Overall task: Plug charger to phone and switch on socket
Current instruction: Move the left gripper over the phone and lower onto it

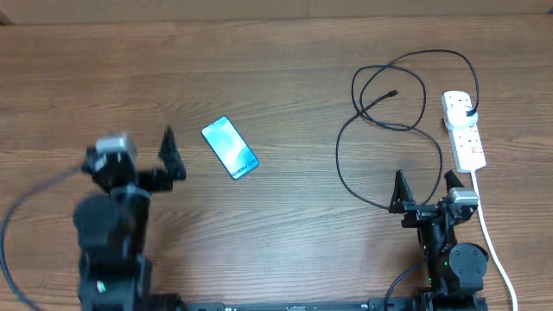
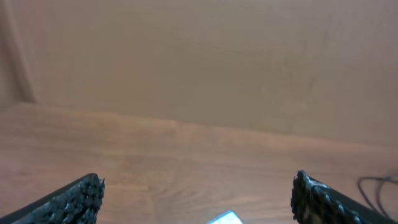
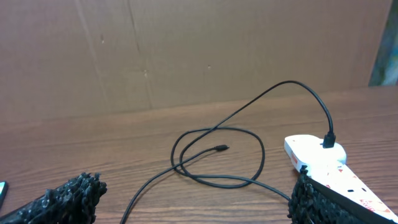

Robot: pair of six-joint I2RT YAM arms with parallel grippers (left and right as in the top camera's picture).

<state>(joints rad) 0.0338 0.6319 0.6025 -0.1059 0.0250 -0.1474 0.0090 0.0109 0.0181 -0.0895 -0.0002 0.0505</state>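
Observation:
The phone (image 1: pixel 230 147) lies flat on the table with its light-blue screen up; only its corner (image 2: pixel 225 218) shows in the left wrist view. My left gripper (image 1: pixel 170 155) is open and empty, just left of the phone. The black charger cable (image 1: pixel 380 104) lies in loops; its connector tip (image 1: pixel 393 93) rests free on the wood, also in the right wrist view (image 3: pixel 221 148). Its plug (image 1: pixel 471 113) sits in the white socket strip (image 1: pixel 464 130), also seen in the right wrist view (image 3: pixel 317 152). My right gripper (image 1: pixel 425 188) is open and empty, near the cable's front loop.
The socket's thick white cord (image 1: pixel 492 242) runs down the right side past my right arm. A brown cardboard wall (image 3: pixel 186 56) stands behind the table.

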